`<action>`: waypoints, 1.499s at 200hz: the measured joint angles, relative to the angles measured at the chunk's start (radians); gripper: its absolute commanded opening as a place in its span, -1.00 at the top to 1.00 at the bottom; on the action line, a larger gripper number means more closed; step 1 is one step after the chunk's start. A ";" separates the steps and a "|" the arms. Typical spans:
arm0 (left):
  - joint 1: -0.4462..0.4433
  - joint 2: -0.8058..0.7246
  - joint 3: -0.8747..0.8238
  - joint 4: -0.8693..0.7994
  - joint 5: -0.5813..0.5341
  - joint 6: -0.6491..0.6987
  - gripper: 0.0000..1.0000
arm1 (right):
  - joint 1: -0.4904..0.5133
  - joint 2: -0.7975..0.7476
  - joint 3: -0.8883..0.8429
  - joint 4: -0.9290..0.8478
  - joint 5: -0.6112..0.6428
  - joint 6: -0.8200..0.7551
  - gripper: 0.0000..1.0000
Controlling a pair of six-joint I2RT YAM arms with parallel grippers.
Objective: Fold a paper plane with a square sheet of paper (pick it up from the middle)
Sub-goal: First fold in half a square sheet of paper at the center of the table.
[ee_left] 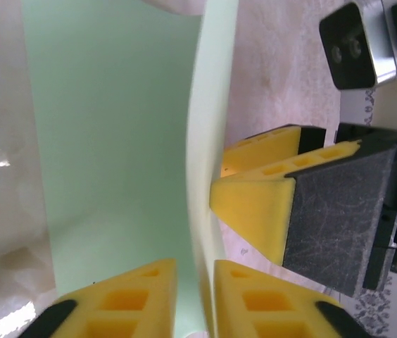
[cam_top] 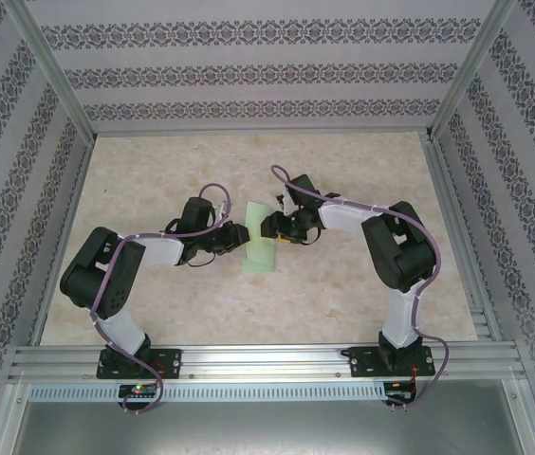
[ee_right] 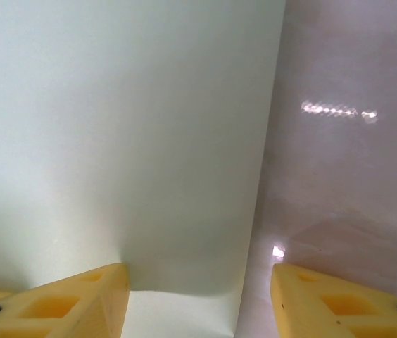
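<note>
**A:** Where does the square sheet of paper (cam_top: 260, 248) sit?

**B:** Mid-bench (cam_top: 201, 171), between the two arms. Part of it lies flat. The edge next to the right gripper (ee_right: 198, 271) stands up as a soft, curved flap with no sharp crease in it yet.

**A:** And the jaws?

**B:** The left gripper (ee_left: 196, 271) has its jaws nearly together, with the raised flap running between them. Whether they truly pinch it, I cannot tell. The right jaws are wide apart and straddle the sheet's edge (from the left wrist, one yellow finger (ee_left: 251, 211) looks right against the flap).

**A:** What could go wrong from here?

**B:** Three things, I'd judge. If the left hold is loose, the flap could slip out and fall flat, and the fold is lost. If the right arm pushes left while nothing pins the flat part, the whole sheet may skate across the smooth bench, and the crease would land off-centre. And if both arms grip and pull apart, paper this thin could buckle or tear at the curve.

**A:** The cure?

**B:** Probably a slow, light press, with one side held firm.
</note>
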 measured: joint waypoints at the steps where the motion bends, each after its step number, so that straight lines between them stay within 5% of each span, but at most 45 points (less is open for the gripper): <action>1: 0.000 0.000 0.000 0.001 0.001 -0.002 0.84 | 0.000 0.000 0.000 0.000 0.000 0.000 -0.12; 30: -0.007 0.000 0.016 0.014 0.015 -0.006 1.00 | -0.012 -0.043 -0.016 0.008 -0.003 0.004 -0.14; 117: -0.139 0.034 0.172 -0.015 0.007 -0.006 1.00 | -0.135 -0.246 -0.182 0.023 0.120 0.045 -0.16; 189: -0.193 0.089 0.203 -0.074 -0.126 -0.010 1.00 | -0.148 -0.284 -0.216 -0.005 0.170 0.042 -0.21; 242: -0.150 0.050 0.089 -0.114 -0.221 -0.019 1.00 | -0.071 -0.277 -0.202 -0.002 0.111 -0.005 -0.40; 300: -0.114 0.050 0.088 -0.165 -0.236 0.022 1.00 | 0.017 -0.177 -0.135 -0.001 0.087 0.019 -0.34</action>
